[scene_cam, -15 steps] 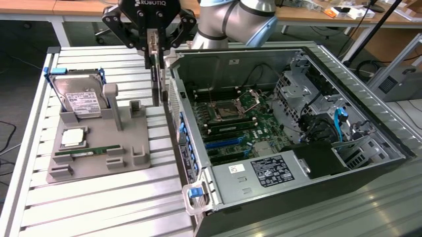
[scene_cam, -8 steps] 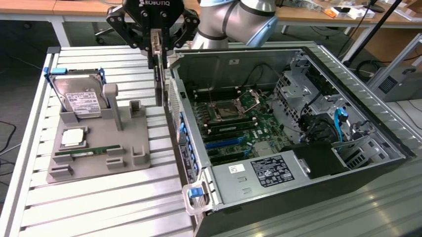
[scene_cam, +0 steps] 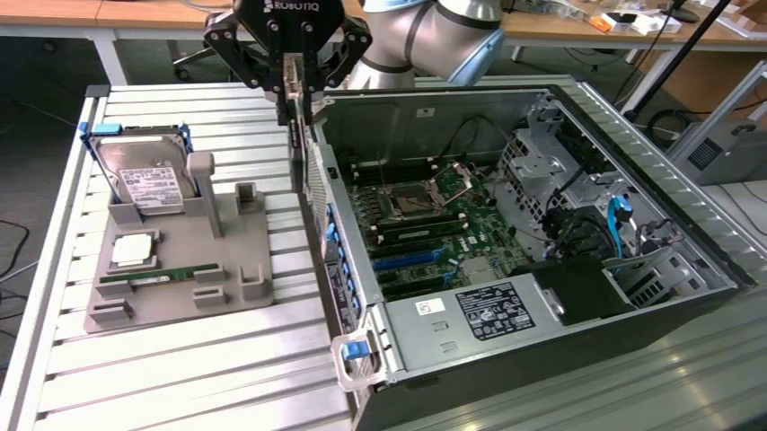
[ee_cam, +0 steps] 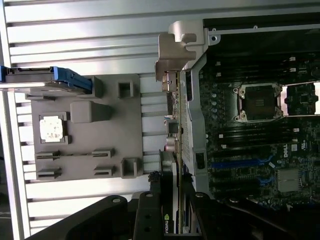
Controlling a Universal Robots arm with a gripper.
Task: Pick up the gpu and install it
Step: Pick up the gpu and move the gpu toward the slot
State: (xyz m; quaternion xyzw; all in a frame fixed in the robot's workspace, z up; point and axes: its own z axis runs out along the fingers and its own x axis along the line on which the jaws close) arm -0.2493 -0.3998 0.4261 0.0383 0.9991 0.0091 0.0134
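Note:
The gpu point(scene_cam: 295, 148) hangs edge-on and upright from my gripper point(scene_cam: 291, 85), which is shut on its upper part. It hovers just outside the near wall of the open computer case point(scene_cam: 359, 296), between the case and the grey parts holder. In the wrist view the gpu point(ee_cam: 176, 145) is a thin dark board with its silvery end bracket point(ee_cam: 172, 55) pointing away from my gripper point(ee_cam: 172, 212), and it lines up along the case wall. The blue expansion slots point(scene_cam: 401, 260) on the motherboard sit inside the case, below the card and toward the exterior view's right.
A grey parts holder point(scene_cam: 240, 260) on the slatted table carries a hard drive point(scene_cam: 144, 175) in a blue frame, a square processor point(scene_cam: 132, 251) and a green memory stick point(scene_cam: 162, 276). Inside the case are a power supply point(scene_cam: 491, 310) and drive cages point(scene_cam: 563, 162).

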